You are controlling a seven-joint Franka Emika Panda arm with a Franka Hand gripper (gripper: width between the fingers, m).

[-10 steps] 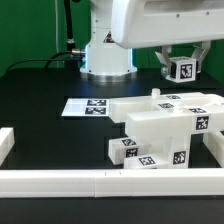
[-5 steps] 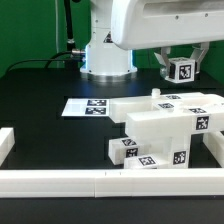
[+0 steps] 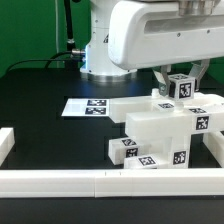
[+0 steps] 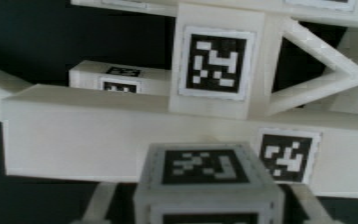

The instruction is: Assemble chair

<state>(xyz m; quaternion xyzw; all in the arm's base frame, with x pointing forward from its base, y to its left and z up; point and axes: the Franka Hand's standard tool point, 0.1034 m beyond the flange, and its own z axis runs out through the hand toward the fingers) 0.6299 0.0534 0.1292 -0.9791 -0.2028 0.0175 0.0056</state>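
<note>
One square block (image 3: 181, 88) sits clamped in the hand (image 3: 180, 76), just above the part-built chair (image 3: 160, 128) beneath it; most parts look joined, and this block is not yet fitted.

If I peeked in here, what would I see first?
The big white robot arm fills the top of the exterior view, its jaws shut on a tagged white block. Just under it sits the half-built chair, white and blocky, on the black table.
</note>
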